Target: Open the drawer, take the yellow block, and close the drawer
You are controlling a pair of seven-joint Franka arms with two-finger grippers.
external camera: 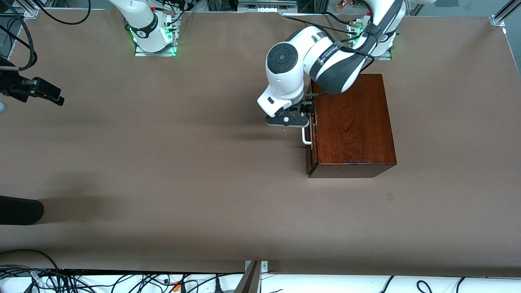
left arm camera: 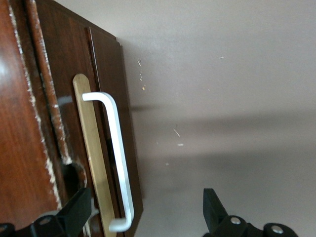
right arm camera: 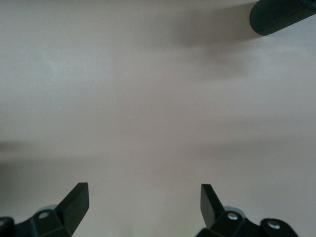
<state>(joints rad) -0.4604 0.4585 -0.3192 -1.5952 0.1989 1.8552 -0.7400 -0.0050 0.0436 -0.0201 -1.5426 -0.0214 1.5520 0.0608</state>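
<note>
The dark reddish-brown wooden box [external camera: 352, 122] stands near the left arm's base. Its drawer [external camera: 311, 134] faces the right arm's end of the table, and the dark front [left arm camera: 111, 98] sits close against the box. My left gripper [external camera: 308, 110] [left arm camera: 143, 212] is open at the drawer front. One end of the white bar handle [external camera: 305, 136] [left arm camera: 118, 158] lies between its fingers, untouched. My right gripper [external camera: 57, 97] [right arm camera: 143, 202] waits open with nothing in it, over bare table at the right arm's end. The yellow block is hidden.
A black cylinder [external camera: 20, 209] [right arm camera: 281, 15] pokes in over the table's edge at the right arm's end, nearer the front camera than my right gripper. Brown tabletop [external camera: 183, 162] stretches between the box and that end. Cables [external camera: 81, 280] lie along the front edge.
</note>
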